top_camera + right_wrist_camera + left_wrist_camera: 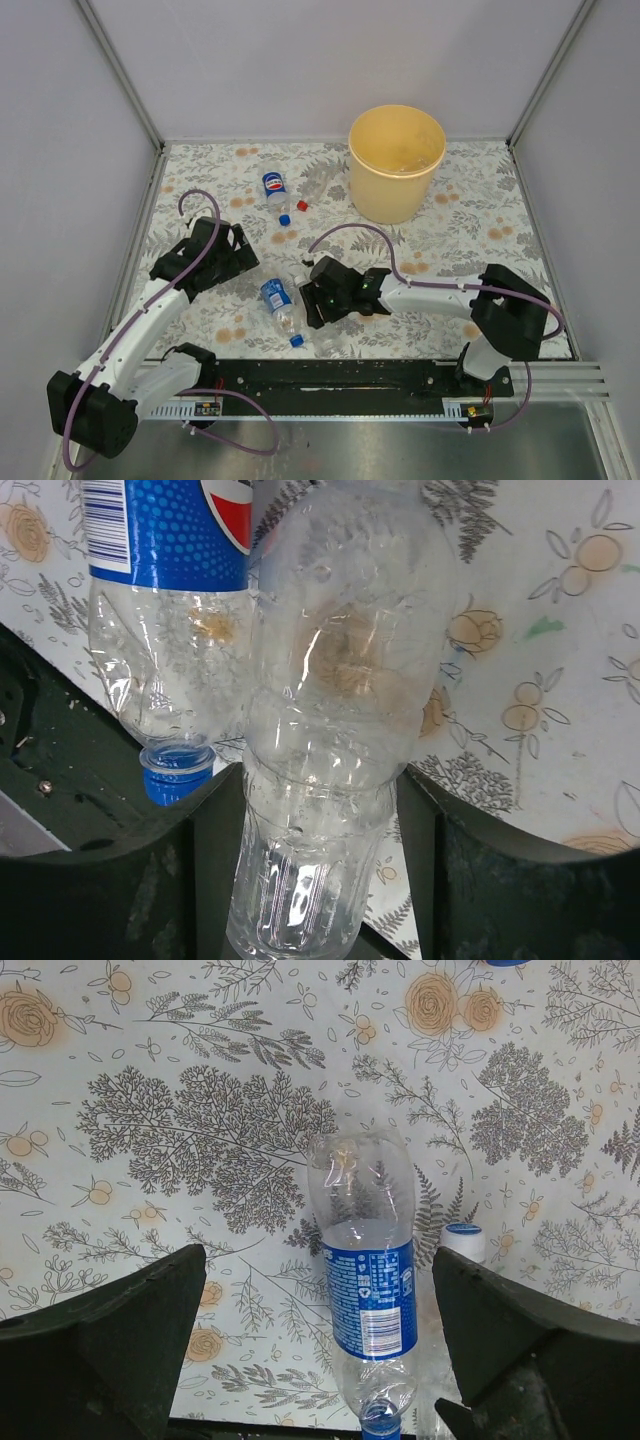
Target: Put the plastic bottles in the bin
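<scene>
My right gripper (318, 825) is at the near edge of the tabletop, half-closed, with a finger against each side of the plain clear bottle (325, 710). The bottle lies flat on the patterned tabletop (560, 660). It looks empty and thin-walled, so I judge it very light, slick and easy to crush. The ribbed lower body where I sit seems the stiffest place to hold, and a gentle squeeze should be enough. Whether my hold is firm yet, I cannot tell.

Touching it on the left is a blue-labelled bottle (165, 590), also lying flat, with its blue cap (178, 772) pointing at the near edge. It could roll or drag along when I lift.

My left gripper (318, 1260) hangs to the left of that same labelled bottle, its jaws spread as wide as they go and holding nothing. A white cap (463, 1242) sits on the neck of the clear bottle at my right gripper.

Further off, left of the middle and towards the far edge, lies a second labelled bottle (275, 188), with a clear, red-capped bottle (302, 205) near it.

The bin (396, 205) stands upright by the far edge, right of the middle. Something glints faintly on its floor, perhaps a clear bottle, but I cannot make it out.
</scene>
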Robot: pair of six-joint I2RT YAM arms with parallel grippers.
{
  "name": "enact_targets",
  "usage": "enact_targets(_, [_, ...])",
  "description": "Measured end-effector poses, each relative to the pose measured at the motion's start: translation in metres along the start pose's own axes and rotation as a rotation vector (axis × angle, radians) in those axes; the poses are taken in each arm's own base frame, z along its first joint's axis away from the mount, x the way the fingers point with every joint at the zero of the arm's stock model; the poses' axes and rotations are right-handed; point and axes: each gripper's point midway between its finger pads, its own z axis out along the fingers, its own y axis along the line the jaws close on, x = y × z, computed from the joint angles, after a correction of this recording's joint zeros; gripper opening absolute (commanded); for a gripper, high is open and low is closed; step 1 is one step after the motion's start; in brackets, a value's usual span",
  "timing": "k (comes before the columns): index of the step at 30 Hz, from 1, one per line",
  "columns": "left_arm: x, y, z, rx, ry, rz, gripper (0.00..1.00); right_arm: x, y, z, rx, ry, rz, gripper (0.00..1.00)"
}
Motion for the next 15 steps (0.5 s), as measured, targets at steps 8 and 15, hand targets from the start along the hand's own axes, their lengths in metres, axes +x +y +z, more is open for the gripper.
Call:
enact_targets(8, [0.0,-0.001,0.001,0.001,0.001,0.007,0.99,-0.025,-0.025,-0.049,0.152,-0.117,-0.062,0.56])
enact_targets(15, [0.001,-0.002,0.001,0.008,0.006,0.01,0.99,-0.145,-0.048,-0.161,0.234,-0.486,-0.041,0.55])
